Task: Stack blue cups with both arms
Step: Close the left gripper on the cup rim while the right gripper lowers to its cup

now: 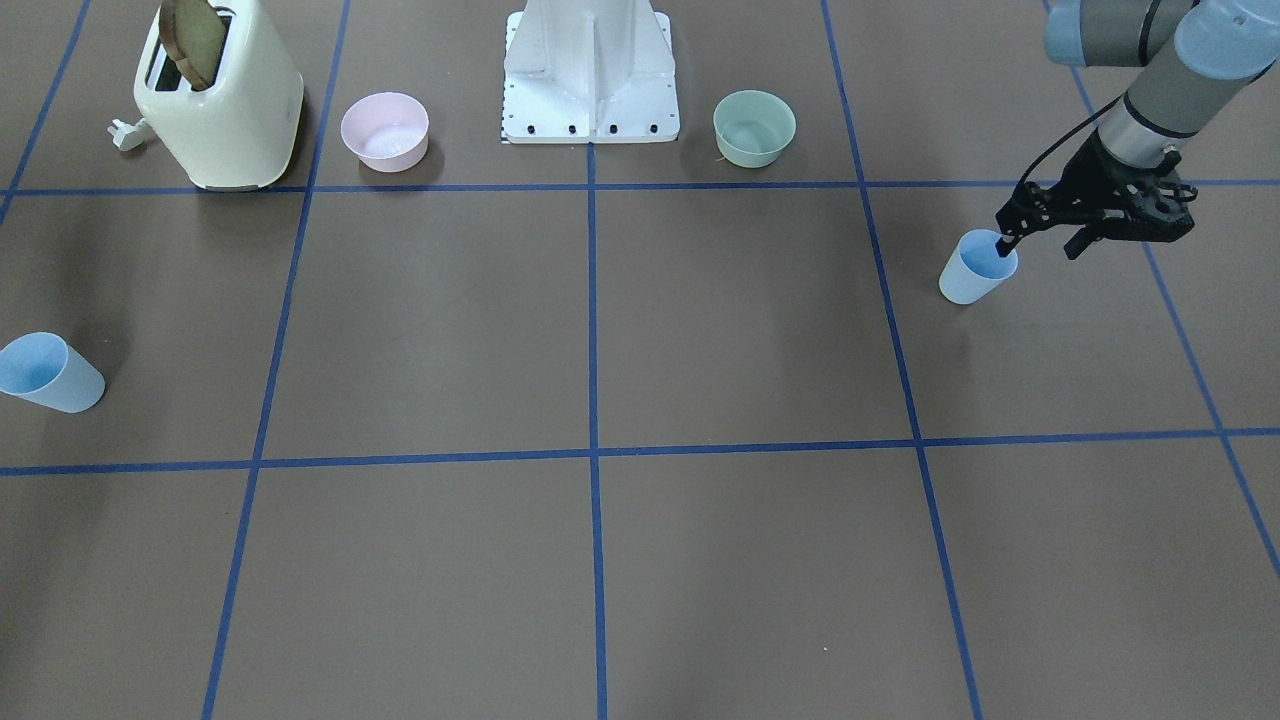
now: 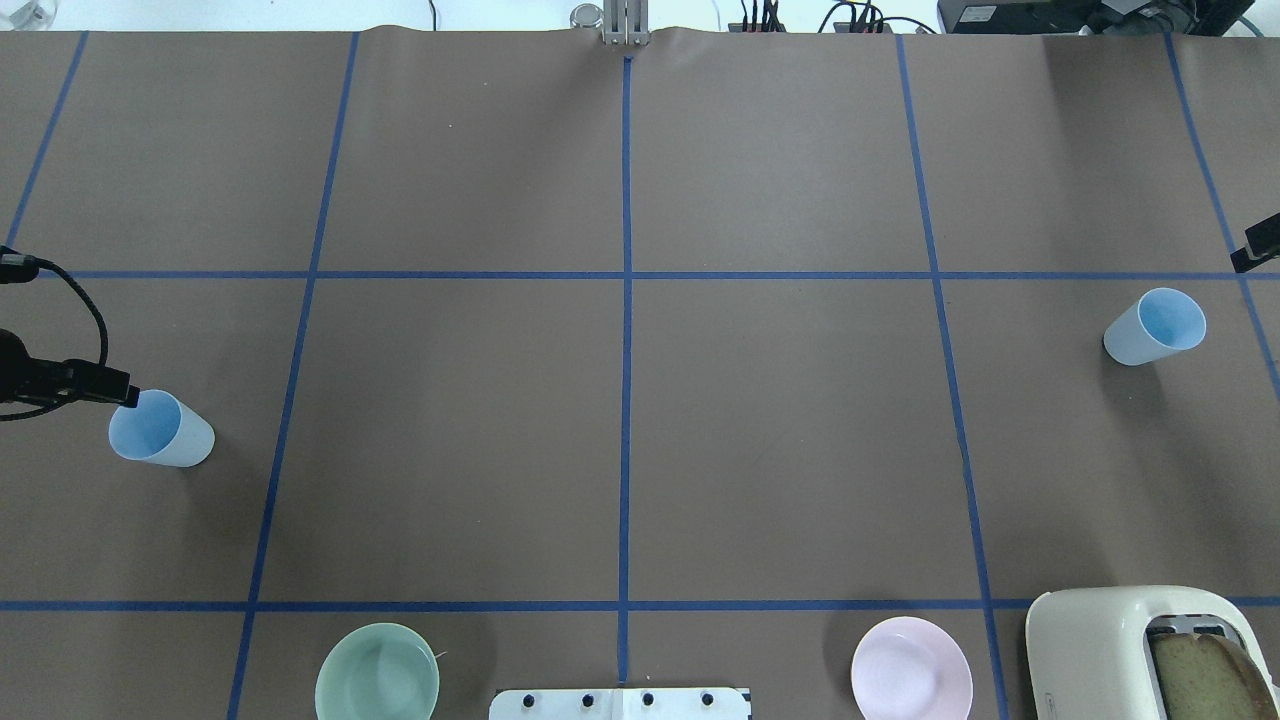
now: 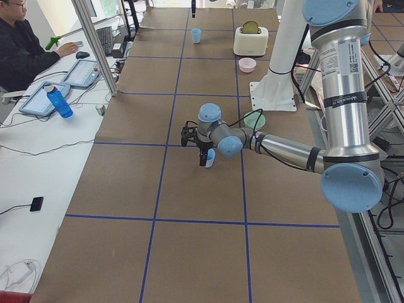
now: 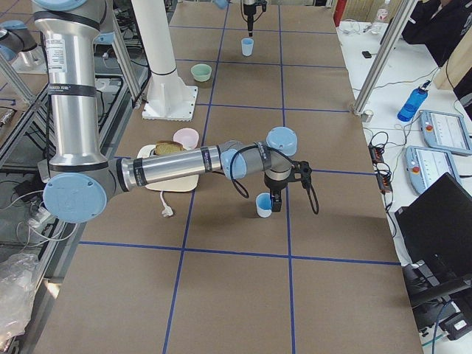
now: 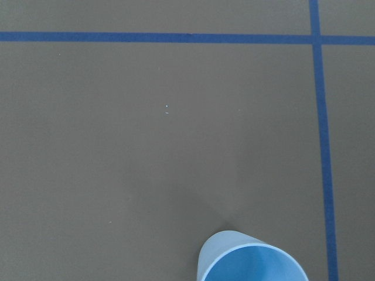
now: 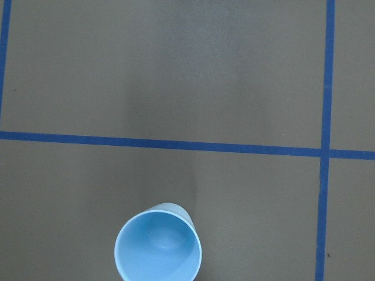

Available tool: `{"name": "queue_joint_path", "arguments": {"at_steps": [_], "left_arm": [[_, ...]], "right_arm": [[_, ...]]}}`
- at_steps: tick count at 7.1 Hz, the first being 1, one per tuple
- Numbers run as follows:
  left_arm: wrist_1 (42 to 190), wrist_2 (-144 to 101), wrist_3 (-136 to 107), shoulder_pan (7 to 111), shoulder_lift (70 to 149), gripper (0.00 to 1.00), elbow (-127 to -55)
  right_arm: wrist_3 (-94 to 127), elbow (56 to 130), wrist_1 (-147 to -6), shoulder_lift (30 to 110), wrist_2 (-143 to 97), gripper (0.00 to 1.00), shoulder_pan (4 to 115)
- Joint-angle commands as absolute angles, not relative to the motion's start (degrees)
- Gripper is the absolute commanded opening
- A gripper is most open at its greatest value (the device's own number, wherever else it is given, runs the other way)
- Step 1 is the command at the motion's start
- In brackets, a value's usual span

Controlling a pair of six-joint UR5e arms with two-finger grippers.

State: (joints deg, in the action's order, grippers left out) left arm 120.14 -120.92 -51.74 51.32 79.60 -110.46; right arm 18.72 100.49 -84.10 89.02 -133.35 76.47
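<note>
From where I stand, the two blue cups sit upright, mouths up, at opposite ends of the bench (image 1: pixel 600 330), well apart, which is why each arm has one to itself. The left-hand blue cup (image 1: pixel 978 268) has the left pincer (image 1: pixel 1040 245) right at it. Its fingers are spread, one tip appearing to dip over the rim into the mouth and the other hanging outside the wall. It looks set to nip the thin wall rather than wrap the whole body, which makes sense for a tapered tumbler that must drop into its twin or receive it. The right-hand blue cup (image 2: pixel 1155 328) stands near the bench's other end, with the right pincer (image 4: pixel 278 198) hanging close over or beside it; that one is spread too, and it does not touch the cup. Its wrist camera looks down into the cup's mouth, so I'd judge it is lining up a similar rim grip. Neither cup looks lifted yet, and the stacking is all ahead. The toaster (image 1: pixel 225 110), pink bowl (image 1: pixel 385 130) and mint-green bowl (image 1: pixel 754 127) sit back along the robot's side by the white pedestal (image 1: pixel 590 75)
</note>
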Motion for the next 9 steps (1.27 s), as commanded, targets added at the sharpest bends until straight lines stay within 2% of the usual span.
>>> {"name": "queue_joint_path", "arguments": {"at_steps": [1, 7, 8, 9], "left_arm": [[120.2, -119.5, -51.7, 50.2, 79.7, 0.97, -109.3], [120.1, -118.8, -52.1, 46.8, 79.5, 0.97, -108.4], [120.2, -117.8, -52.1, 46.1, 79.5, 0.96, -108.3], [120.2, -117.3, -52.2, 45.8, 79.5, 0.87, -108.3]], "right_arm": [[18.7, 100.4, -84.1, 88.9, -133.4, 1.0, 76.5], [18.7, 100.1, -84.0, 88.4, -133.2, 1.0, 76.5], [18.7, 100.1, -84.1, 88.4, -133.3, 1.0, 76.5], [18.7, 99.7, -84.2, 87.8, -133.3, 1.0, 76.5]]}}
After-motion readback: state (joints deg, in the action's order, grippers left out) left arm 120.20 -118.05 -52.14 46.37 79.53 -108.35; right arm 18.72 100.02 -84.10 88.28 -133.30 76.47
